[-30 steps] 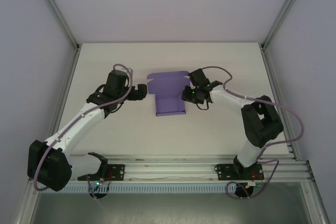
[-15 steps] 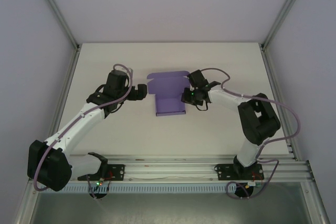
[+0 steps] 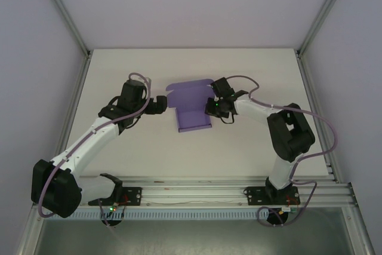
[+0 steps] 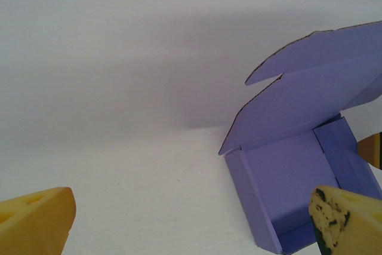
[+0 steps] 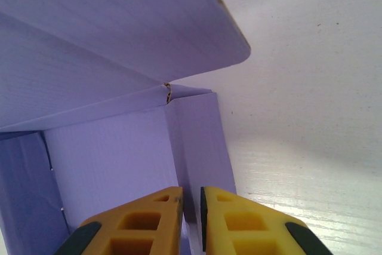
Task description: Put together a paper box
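Pinched right wall of box in right gripper, seemingly to crease it upright. Held left gripper wide open, empty, just beside box, probably ready to brace.

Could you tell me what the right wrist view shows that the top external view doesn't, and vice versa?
Right wrist view: the right tool, its yellow fingers shut on the right wall of the purple card paper box; a small nick at its crease. Top external view: the left tool beside the box's left edge. Both: box, right tool, white table.
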Available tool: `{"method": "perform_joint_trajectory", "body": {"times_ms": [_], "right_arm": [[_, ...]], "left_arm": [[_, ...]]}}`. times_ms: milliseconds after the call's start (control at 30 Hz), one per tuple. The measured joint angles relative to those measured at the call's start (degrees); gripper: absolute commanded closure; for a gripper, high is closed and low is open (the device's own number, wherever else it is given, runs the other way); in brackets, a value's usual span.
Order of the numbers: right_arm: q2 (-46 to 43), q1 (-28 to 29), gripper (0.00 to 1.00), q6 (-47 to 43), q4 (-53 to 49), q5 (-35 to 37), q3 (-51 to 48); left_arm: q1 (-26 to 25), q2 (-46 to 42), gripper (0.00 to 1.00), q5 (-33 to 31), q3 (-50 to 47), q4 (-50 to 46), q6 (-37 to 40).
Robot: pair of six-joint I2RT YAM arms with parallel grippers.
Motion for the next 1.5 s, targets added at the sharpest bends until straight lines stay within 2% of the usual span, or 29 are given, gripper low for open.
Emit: {"method": "perform_joint_trajectory", "body": {"times_ms": [67,200,833,1067,1133,1233,1500], "right_arm": [[0.46,0.11,0.88,-0.39,-0.7,0.46,0.79],[1.01,0.55,0.85,-0.81,-1.53,1.95,1.75],[4.74,3.34,0.84,-2.93,-8.22,9.53,8.11],[5.79,3.8,0.78,-3.82,-9.6,11.23,9.55],[5.88,3.8,0.81,-4.2,-9.62,11.54,9.62],[5.92,3.93,0.78,-4.68,-9.6,11.82,9.64],[6.21,4.24,0.81,-6.8,-8.9,11.82,9.46]], "left_arm": [[0.0,0.0,0.0,-0.02,0.0,0.0,0.0],[0.0,0.0,0.0,-0.04,0.02,0.0,0.0],[0.0,-0.09,0.0,-0.98,0.02,-0.09,0.04],[0.0,-0.26,0.0,-1.55,0.0,-0.24,0.04],[0.0,-0.55,0.0,-1.55,0.0,-0.24,0.04],[0.0,-1.2,0.0,-1.57,0.0,-0.26,0.07],[0.0,-1.79,0.0,-1.57,0.0,-0.26,0.04]]}}
